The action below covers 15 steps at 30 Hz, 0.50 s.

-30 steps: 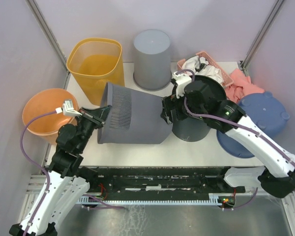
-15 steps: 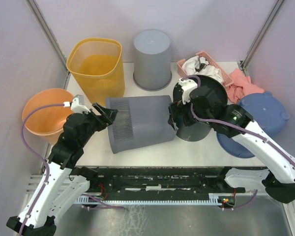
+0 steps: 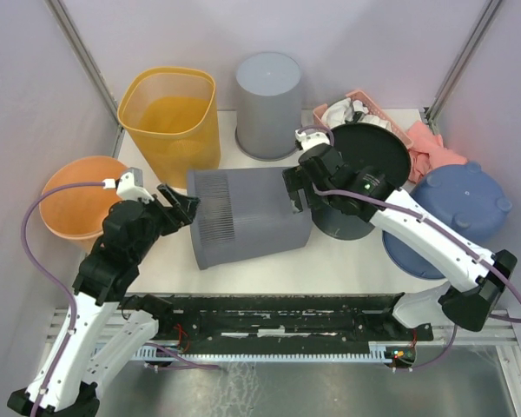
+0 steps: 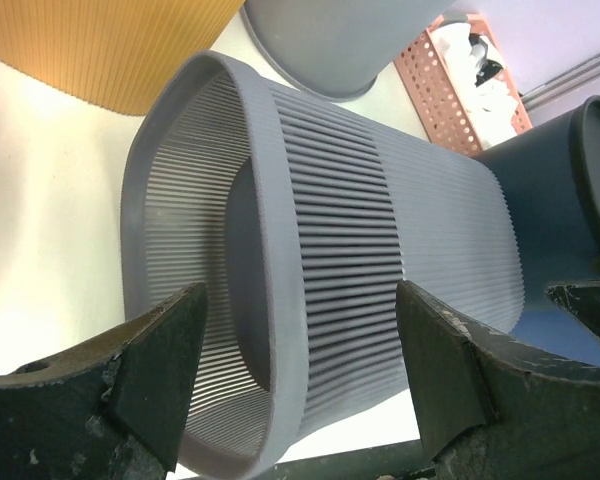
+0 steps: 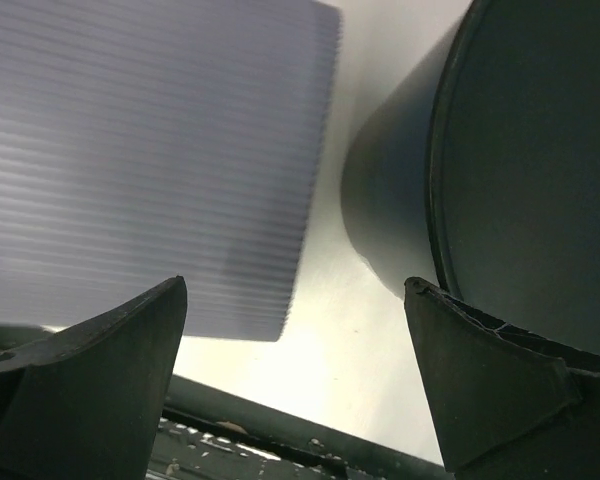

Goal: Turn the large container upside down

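Container: the large grey ribbed plastic bin point(image 3: 247, 213) lies on its side on the white surface point(image 3: 347, 261), mouth facing the left arm and base just beside the dark round tub point(image 3: 365, 156).
Left end effector point(image 3: 184, 204): fingers apart, just off the rim and gripping nothing, probably freed to take a new hold for tipping.
Right end effector point(image 3: 293, 193): fingers wide apart at the base end, holding nothing.
Change: a second ago the left fingers pinched the rim. Now they have let go and the bin has settled.
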Available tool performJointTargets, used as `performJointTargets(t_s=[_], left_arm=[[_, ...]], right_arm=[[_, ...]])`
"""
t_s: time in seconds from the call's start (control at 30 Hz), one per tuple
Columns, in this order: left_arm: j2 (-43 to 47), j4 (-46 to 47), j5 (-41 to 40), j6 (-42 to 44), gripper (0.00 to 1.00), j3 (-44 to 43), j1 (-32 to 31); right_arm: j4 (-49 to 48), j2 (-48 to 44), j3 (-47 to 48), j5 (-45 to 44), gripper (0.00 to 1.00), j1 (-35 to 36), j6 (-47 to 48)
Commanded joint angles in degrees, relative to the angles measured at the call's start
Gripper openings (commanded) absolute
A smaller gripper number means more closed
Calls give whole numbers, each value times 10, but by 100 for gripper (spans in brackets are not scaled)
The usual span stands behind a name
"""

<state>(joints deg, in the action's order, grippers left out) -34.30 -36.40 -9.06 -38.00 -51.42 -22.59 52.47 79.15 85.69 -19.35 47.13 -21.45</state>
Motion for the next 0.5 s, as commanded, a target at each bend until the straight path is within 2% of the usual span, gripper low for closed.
performJointTargets(t_s=[0.0,0.1,0.2,0.47], left_arm=[[-5,2,-2,22,82,-8,-1],[-10,9,2,23,82,-12,0],[-18,16,5,26,82,-14,0],[-20,9,-4,27,83,-25,-1]], right_arm=[[58,-33,-7,-151,99,-13,-25],[86,-61,-19,-207,99,-14,-39],[97,-78,-13,-219,99,-14,-45],[-41,-98,-37,13,99,-10,-33]])
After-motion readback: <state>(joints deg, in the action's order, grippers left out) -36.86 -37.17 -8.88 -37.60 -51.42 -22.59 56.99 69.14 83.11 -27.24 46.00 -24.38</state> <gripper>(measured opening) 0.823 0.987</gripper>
